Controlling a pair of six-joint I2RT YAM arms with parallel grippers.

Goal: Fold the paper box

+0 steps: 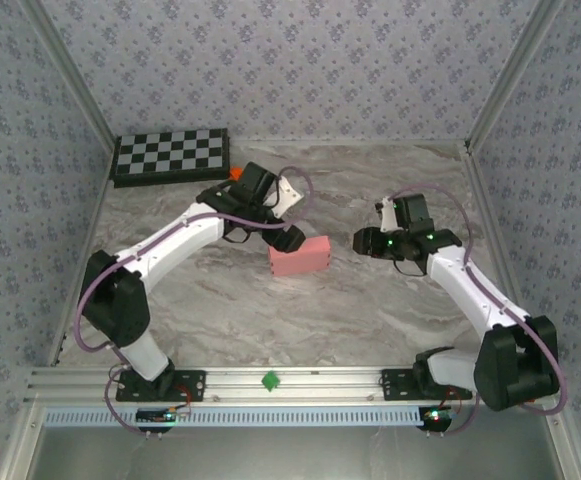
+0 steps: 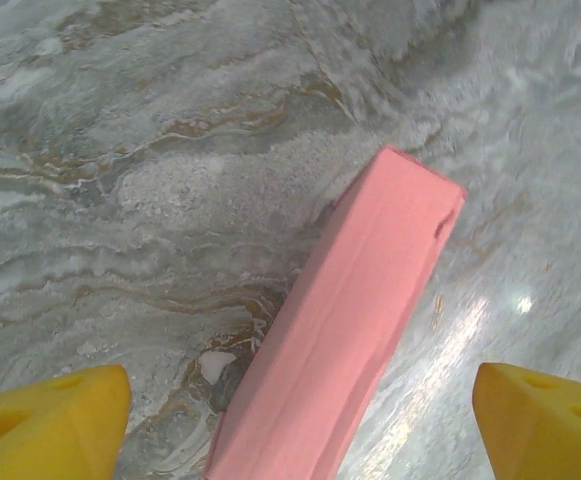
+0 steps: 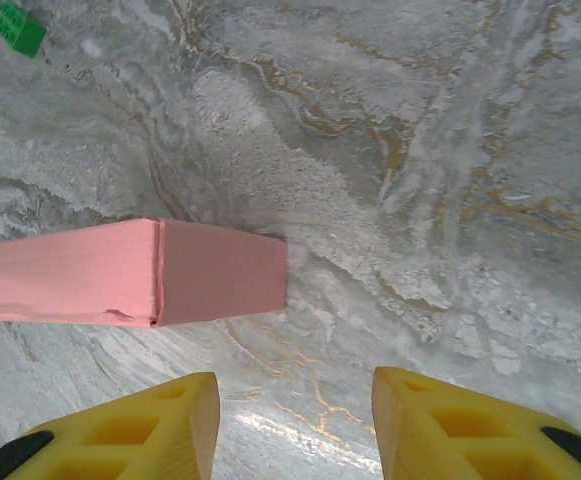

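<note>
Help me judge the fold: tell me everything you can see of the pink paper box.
The paper box is plain pink thin card, matte, closed into a small rectangular block. At one end corner a flap edge gapes slightly. It lies flat on the marbled table, between the arms. The left gripper stands open astride it, the right gripper open short of its end; neither touches it.

Bright, even overhead light, soft shadows, and white glare on the table (image 2: 518, 303).
</note>
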